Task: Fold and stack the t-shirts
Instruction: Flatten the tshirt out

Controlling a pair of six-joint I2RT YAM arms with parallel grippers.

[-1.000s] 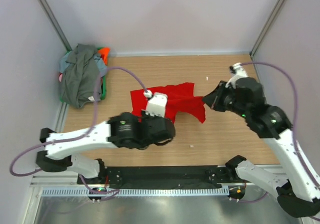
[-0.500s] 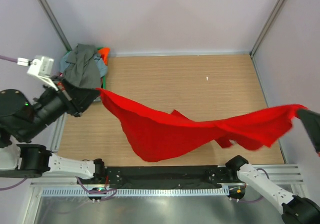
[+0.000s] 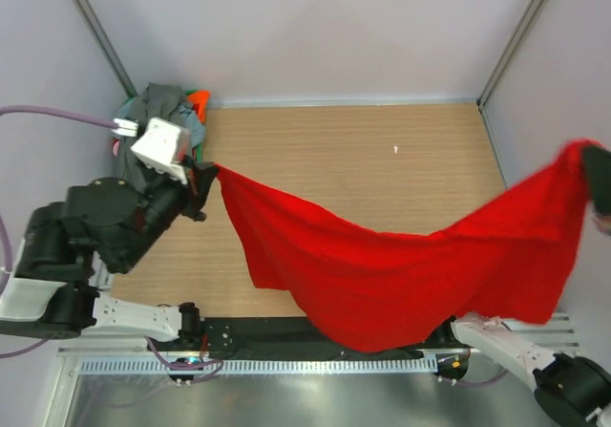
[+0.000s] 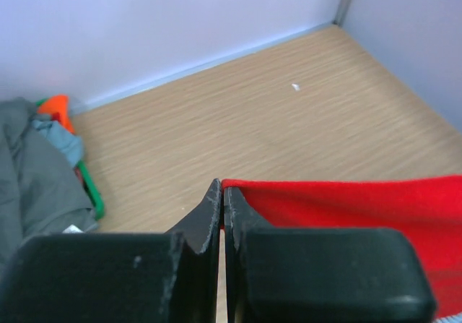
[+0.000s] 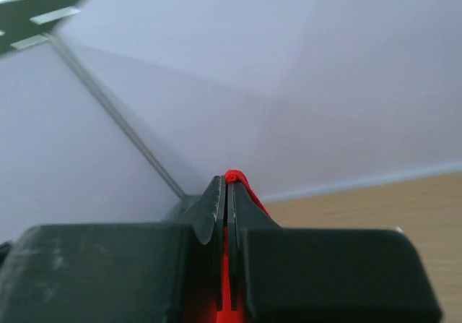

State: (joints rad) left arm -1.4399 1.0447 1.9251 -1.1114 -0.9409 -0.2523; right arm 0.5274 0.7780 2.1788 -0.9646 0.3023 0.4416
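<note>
1. L gripper (image 4: 221,193) clenched on a corner of red shirt (image 3: 382,265); R gripper (image 5: 226,184) clenched on its other end.
2. Shirt hangs over table (image 3: 382,150), sagging mid; other shirts (image 3: 158,145) piled in far-left corner.
3. Advice: hold ends level & taut, lower evenly so it lands flat, w/o creases.

a light wooden tabletop (image 3: 382,160) with fine grain forms the floor of a booth. pale lilac walls (image 3: 315,26) close it in on three sides. a slim metal post (image 3: 95,35) rises at the back left corner, a second post (image 3: 520,35) at the back right. a tiny white speck (image 3: 396,148) lies on the wood toward the back right. along the near edge run a black rail (image 3: 248,331), a white slotted strip (image 3: 286,365) and a brushed metal surface (image 3: 286,403).
</note>
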